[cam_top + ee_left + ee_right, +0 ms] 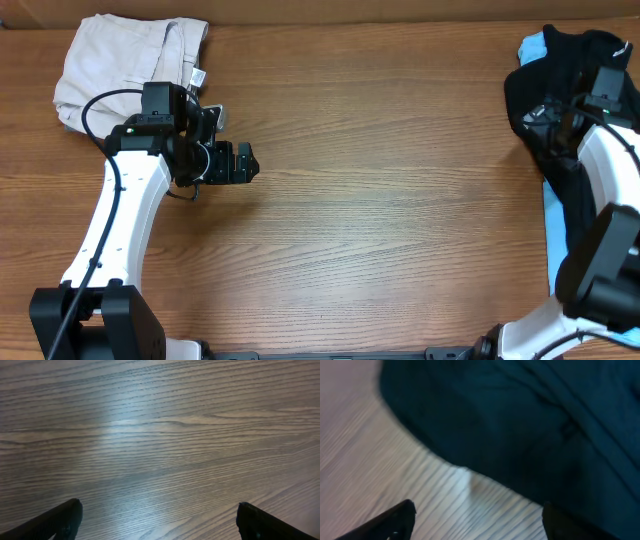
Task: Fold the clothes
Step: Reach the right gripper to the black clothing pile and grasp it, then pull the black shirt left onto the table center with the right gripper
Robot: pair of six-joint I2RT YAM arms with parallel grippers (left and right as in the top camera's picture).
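Beige trousers (125, 70) lie folded at the far left corner of our wooden table (380, 200). Our left gripper (159, 510) hangs over bare wood near them, jaws spread wide, holding nothing. Far right, a black T-shirt (520, 420) sits heaped on a light-blue garment (535, 48); our right gripper (479, 510) hovers at its edge, jaws likewise apart and empty

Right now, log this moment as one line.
left jaws: open, empty, over table | right jaws: open, above black shirt edge | beige trousers: far left, not held | light-blue garment: partly under black shirt
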